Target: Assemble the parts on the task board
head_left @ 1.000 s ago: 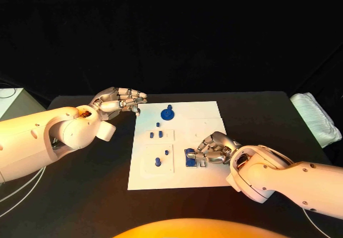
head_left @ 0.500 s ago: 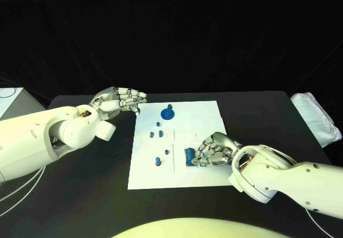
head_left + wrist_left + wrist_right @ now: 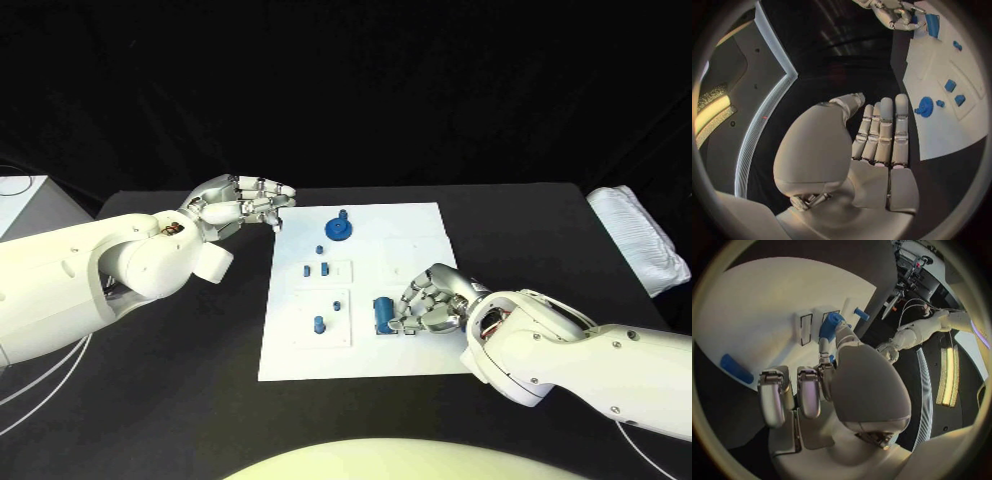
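The white task board (image 3: 411, 240) lies mid-table. My right hand (image 3: 436, 302) is over its near right part, and thumb and fingers pinch a blue block (image 3: 384, 313) that stands against the board; the right wrist view shows this blue block (image 3: 831, 326) at the fingertips. A blue disc with a knob (image 3: 338, 230) sits at the far end. Two small blue pieces (image 3: 317, 269) and a blue peg (image 3: 317, 324) stand in the left plates. My left hand (image 3: 242, 203) hovers off the board's far left corner, fingers straight and together (image 3: 881, 131), holding nothing.
A white padded bundle (image 3: 635, 240) lies at the table's right edge. A white box (image 3: 20, 205) stands off the left side. Another loose blue piece (image 3: 736, 368) lies on the board near my right hand.
The blue block in my right hand has straightened and shifted slightly along the board. The left hand has stayed where it was.
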Available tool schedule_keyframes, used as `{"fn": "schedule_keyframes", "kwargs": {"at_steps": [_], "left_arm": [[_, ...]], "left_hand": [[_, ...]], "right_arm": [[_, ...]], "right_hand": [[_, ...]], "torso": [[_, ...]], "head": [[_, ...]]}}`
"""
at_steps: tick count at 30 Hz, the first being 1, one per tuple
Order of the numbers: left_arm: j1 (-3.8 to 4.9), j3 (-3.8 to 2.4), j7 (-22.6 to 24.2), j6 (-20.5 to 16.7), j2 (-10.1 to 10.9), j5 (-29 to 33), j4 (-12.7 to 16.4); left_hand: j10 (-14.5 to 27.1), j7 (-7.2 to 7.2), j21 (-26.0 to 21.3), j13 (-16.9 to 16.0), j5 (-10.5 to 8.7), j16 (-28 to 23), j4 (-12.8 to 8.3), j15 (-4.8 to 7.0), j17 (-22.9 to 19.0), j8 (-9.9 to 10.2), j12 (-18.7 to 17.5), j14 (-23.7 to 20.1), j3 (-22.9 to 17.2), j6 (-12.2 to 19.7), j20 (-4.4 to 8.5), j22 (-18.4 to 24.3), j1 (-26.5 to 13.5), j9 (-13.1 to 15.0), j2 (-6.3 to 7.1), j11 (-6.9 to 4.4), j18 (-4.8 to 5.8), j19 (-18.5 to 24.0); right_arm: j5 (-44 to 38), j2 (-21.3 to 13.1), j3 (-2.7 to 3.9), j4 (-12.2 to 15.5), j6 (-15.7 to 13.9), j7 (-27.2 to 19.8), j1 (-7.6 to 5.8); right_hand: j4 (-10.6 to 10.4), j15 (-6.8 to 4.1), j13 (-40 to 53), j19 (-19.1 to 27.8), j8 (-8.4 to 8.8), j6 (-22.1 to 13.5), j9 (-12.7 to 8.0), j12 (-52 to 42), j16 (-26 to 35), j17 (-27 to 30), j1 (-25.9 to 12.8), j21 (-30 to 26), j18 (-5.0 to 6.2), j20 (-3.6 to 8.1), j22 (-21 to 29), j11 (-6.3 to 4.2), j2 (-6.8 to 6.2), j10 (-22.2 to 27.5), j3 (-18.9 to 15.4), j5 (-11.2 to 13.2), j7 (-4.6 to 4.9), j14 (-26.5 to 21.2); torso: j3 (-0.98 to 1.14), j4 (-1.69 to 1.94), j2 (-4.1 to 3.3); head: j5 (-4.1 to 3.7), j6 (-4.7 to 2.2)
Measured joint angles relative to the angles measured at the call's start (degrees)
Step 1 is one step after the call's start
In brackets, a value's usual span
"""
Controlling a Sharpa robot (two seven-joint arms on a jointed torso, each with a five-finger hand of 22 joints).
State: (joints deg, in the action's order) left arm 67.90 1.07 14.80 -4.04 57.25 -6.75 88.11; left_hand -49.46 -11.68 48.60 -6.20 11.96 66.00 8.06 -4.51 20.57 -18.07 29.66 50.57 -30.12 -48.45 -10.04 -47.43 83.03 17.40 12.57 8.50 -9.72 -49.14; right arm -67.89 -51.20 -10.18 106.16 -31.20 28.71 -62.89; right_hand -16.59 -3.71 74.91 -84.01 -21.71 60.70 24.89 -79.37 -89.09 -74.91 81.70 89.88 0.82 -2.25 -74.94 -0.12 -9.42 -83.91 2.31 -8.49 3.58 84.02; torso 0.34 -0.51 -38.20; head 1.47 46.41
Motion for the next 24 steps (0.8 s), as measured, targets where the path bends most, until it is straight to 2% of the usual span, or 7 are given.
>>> {"fn": "schedule_keyframes", "kwargs": {"at_steps": [4, 12, 17, 24], "left_arm": [[0.00, 0.00, -0.02, 0.01, 0.05, 0.00, 0.00], [0.00, 0.00, -0.08, 0.05, 0.15, 0.00, 0.00], [0.00, 0.01, -0.13, 0.07, 0.20, 0.01, -0.05], [0.00, 0.01, -0.20, 0.11, 0.21, 0.01, -0.08]], "left_hand": [[0.00, 0.00, 0.00, 0.00, 0.00, 0.00, 0.00, 0.00, 0.00, 0.00, 0.00, 0.00, 0.00, 0.00, 0.00, 0.00, 0.00, 0.00, 0.00, 0.00, 0.00, 0.00], [0.00, 0.00, 0.00, 0.00, 0.00, 0.00, 0.00, 0.00, -0.01, 0.00, 0.00, 0.00, 0.00, 0.00, 0.00, 0.00, 0.00, -0.01, 0.00, 0.00, 0.00, 0.00], [0.00, 0.00, 0.00, 0.00, 0.00, 0.00, 0.00, 0.00, -0.01, 0.00, 0.00, 0.00, 0.00, 0.00, 0.00, -0.01, 0.00, -0.04, 0.00, 0.00, 0.00, 0.00], [0.00, 0.00, 0.00, 0.00, 0.00, -0.22, 0.00, 0.00, 0.06, 0.00, 0.00, 0.00, 0.00, 0.00, 0.00, 0.07, 0.00, -0.04, 0.00, 0.00, 0.00, 0.00]], "right_arm": [[-0.48, 0.00, -0.06, -0.10, 0.11, 0.33, 0.08], [-0.47, -0.02, -0.03, -0.04, 0.78, 0.34, 0.08], [0.24, 0.11, -0.01, 0.16, 0.98, -0.06, 0.12], [0.42, 0.60, -0.01, -0.40, 0.89, -0.24, 0.33]], "right_hand": [[0.33, -0.41, 0.00, 0.00, 0.00, 0.02, -0.15, -0.07, 0.00, 0.00, 0.16, 0.00, 0.00, 0.00, 0.00, -0.21, 0.15, -0.21, 0.50, -0.06, -0.03, 0.00], [0.32, -0.41, 0.00, 0.00, 0.00, 0.02, -0.40, -0.06, 0.00, 0.00, 0.88, 0.00, 0.00, 0.00, 0.01, -0.21, -0.17, -0.21, 1.28, -0.39, -0.03, 0.00], [0.32, -0.41, 0.00, 0.00, 0.00, 0.02, -0.48, 0.18, 0.00, 0.00, -0.13, 0.00, -0.01, -0.01, 0.01, -0.21, -1.18, -0.21, 1.28, -0.50, -0.02, 0.00], [0.32, -0.41, 0.00, 0.00, 0.00, 0.02, -0.48, 0.18, 0.00, 0.00, -0.26, 0.00, 0.00, -0.01, 0.02, -0.21, -1.30, -0.21, 1.28, -0.50, -0.02, 0.00]], "torso": [[-0.01, -0.02, 0.02], [0.01, -0.03, 0.02], [0.02, -0.04, 0.02], [0.01, -0.04, 0.02]], "head": [[0.01, 0.03], [0.06, 0.08], [0.07, 0.12], [0.05, 0.08]]}}
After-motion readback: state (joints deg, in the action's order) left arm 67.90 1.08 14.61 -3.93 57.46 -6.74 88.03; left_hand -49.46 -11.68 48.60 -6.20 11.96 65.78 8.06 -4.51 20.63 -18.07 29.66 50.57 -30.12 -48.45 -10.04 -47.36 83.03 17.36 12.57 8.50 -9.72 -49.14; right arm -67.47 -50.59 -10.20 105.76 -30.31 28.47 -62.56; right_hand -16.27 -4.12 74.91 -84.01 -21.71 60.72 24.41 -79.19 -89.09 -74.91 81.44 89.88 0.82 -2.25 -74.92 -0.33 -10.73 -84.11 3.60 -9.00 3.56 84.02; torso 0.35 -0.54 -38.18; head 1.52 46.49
